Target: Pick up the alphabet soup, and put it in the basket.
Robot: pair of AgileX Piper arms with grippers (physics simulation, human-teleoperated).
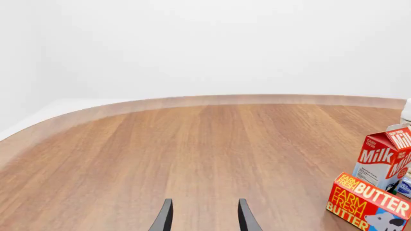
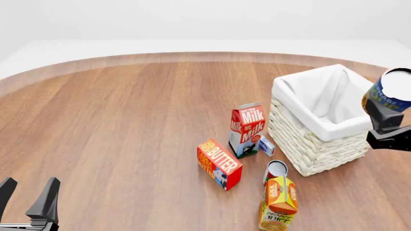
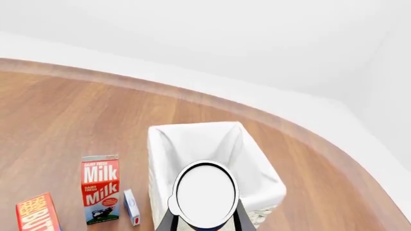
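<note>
The alphabet soup (image 2: 390, 91) is a can with a blue and yellow label and a pale flat top. My right gripper (image 2: 383, 109) is shut on it and holds it in the air at the right edge of the front view. It hangs beside the right corner of the white wicker basket (image 2: 301, 113), above rim height. From the right wrist camera the alphabet soup's top (image 3: 205, 192) sits between my fingers, with the basket's cloth-lined rim (image 3: 158, 144) just beyond. My left gripper (image 2: 27, 193) stands open low at the near left, and in the left wrist view this gripper (image 1: 204, 217) holds nothing.
Left of the basket stand a milk carton (image 2: 247, 129) and a small white box (image 2: 266, 145). Nearer to me are a butter box (image 2: 220, 163), a slim red-and-white can (image 2: 276, 171) and an orange juice carton (image 2: 279, 204). The wooden table's curved edge (image 2: 160, 57) runs along the back.
</note>
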